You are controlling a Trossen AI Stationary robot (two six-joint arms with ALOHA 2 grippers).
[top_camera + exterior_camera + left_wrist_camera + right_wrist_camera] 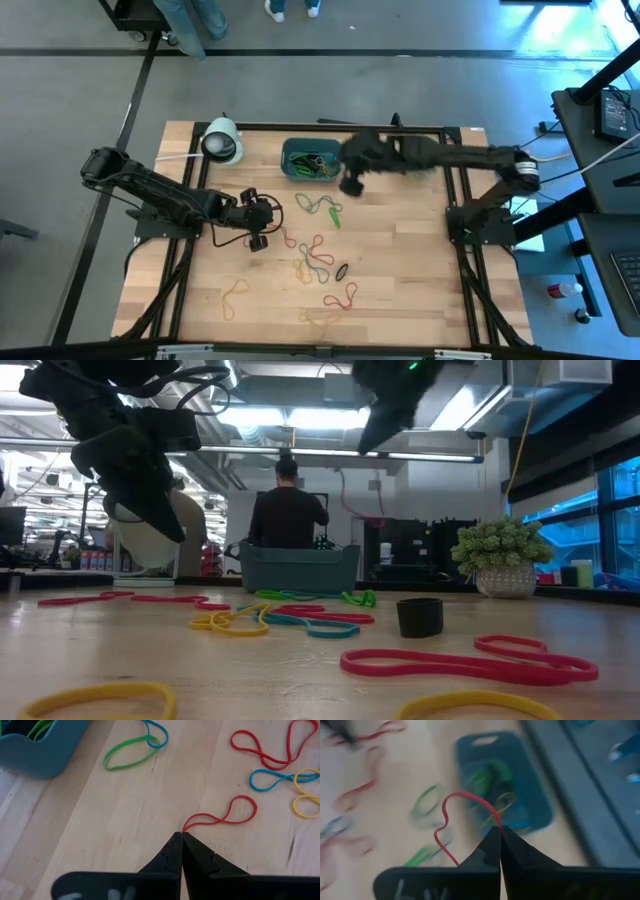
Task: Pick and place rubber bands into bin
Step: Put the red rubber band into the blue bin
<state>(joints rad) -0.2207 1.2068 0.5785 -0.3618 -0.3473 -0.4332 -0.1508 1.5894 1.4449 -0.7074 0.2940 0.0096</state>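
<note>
Many coloured rubber bands (318, 255) lie loose on the wooden table, also in the low view (300, 618). The teal bin (286, 158) stands at the table's far middle with several bands inside. My left gripper (272, 216) is at the table's middle left, shut, empty, above a red rubber band (235, 815). My right gripper (350, 185) hangs high beside the bin's (540, 815) right end, shut on another red rubber band (451, 805). My left gripper holds nothing between its two fingertips, slanting down from the table's left. The band beneath the tips lies on the table. My right gripper pinches the red band at one point of its loop (495, 822) between its fingertips, slanting down from the table's right. The band is lifted clear of the table, and its loop curls out in front of the fingers over the bin's edge.
A white cylinder (222, 142) lies left of the bin. A small black ring (419, 616) sits among the bands. A spiky green plant (503, 555) stands at the far right in the low view. A person (288, 510) is in the room behind the table.
</note>
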